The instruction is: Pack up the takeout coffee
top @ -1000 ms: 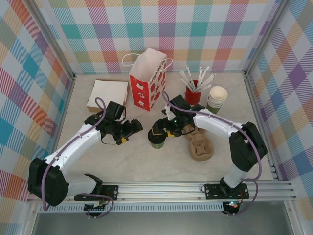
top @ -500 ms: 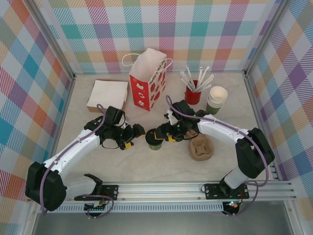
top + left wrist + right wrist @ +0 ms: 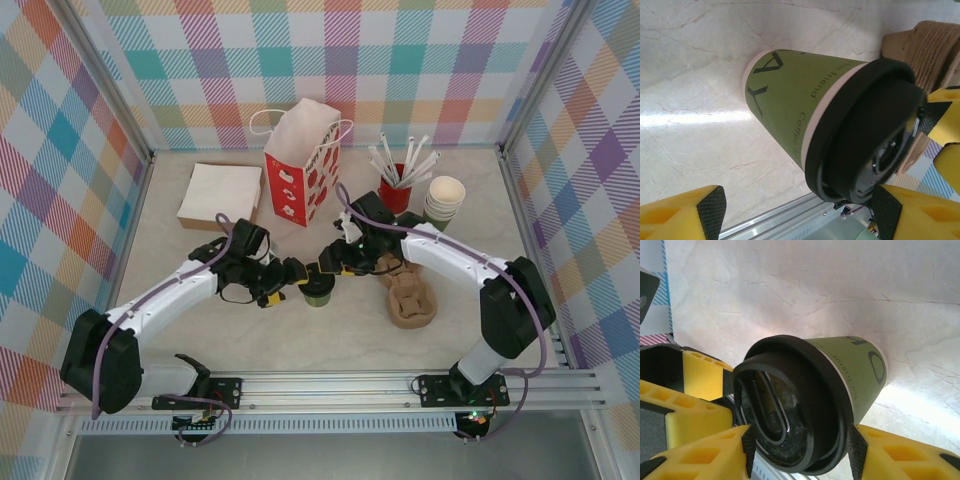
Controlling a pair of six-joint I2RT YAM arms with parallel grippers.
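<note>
The takeout coffee (image 3: pixel 319 291), a small green paper cup with a black lid, stands upright on the marble table in front of the red paper bag (image 3: pixel 300 170). My right gripper (image 3: pixel 323 268) reaches it from the right. In the right wrist view its pads (image 3: pixel 856 450) are on both sides of the cup's lid (image 3: pixel 790 415), but the right gripper (image 3: pixel 801 447) is not yet shut on it. My left gripper (image 3: pixel 285 283) comes in from the left and stands open. In the left wrist view one pad (image 3: pixel 885 210) lies against the lid, the other is well clear of the cup (image 3: pixel 790 100).
A brown cardboard cup carrier (image 3: pixel 410 300) lies right of the cup. Behind it are a red holder with white straws (image 3: pixel 395 190) and a stack of lidless green cups (image 3: pixel 443 203). A flat white box (image 3: pixel 220 193) sits at the back left.
The left gripper has moved right, up to the cup. The right gripper's jaws are closing in on the lid. The cup has stayed in place.
</note>
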